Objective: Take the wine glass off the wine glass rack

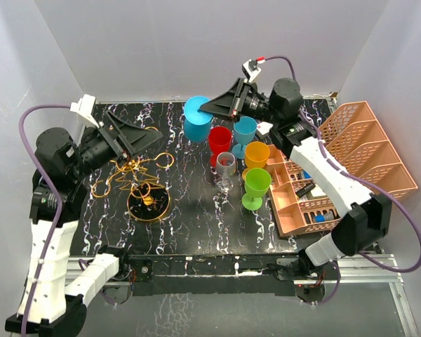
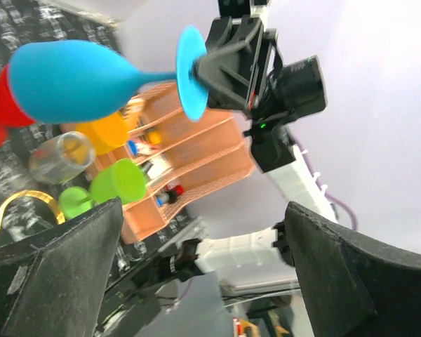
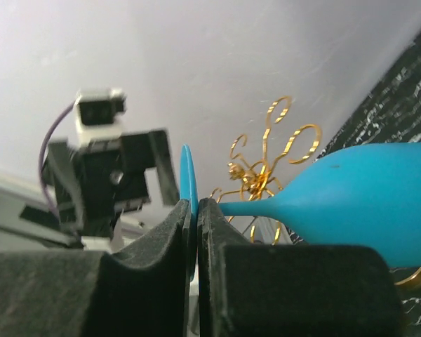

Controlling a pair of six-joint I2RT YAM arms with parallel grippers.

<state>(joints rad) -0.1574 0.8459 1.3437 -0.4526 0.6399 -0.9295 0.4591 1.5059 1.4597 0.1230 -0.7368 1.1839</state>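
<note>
A blue wine glass [image 1: 196, 121] hangs in the air over the back middle of the table, foot uppermost, bowl below. My right gripper [image 1: 214, 107] is shut on the rim of its round foot; in the right wrist view the pads [image 3: 194, 207] pinch the foot, and the stem and bowl [image 3: 365, 196] reach right. The gold wire rack [image 1: 137, 172] stands at the left on its round dark base [image 1: 148, 203], apart from the glass and with no glass on it. My left gripper [image 1: 151, 137] is open and empty just above the rack's arms; its view shows the glass [image 2: 70, 81].
Red [image 1: 219, 140], blue [image 1: 244, 130], orange [image 1: 257, 154] and green [image 1: 256, 184] cups and a clear glass [image 1: 226, 165] stand in the middle of the table. A peach mesh organiser [image 1: 337, 168] with small items fills the right side.
</note>
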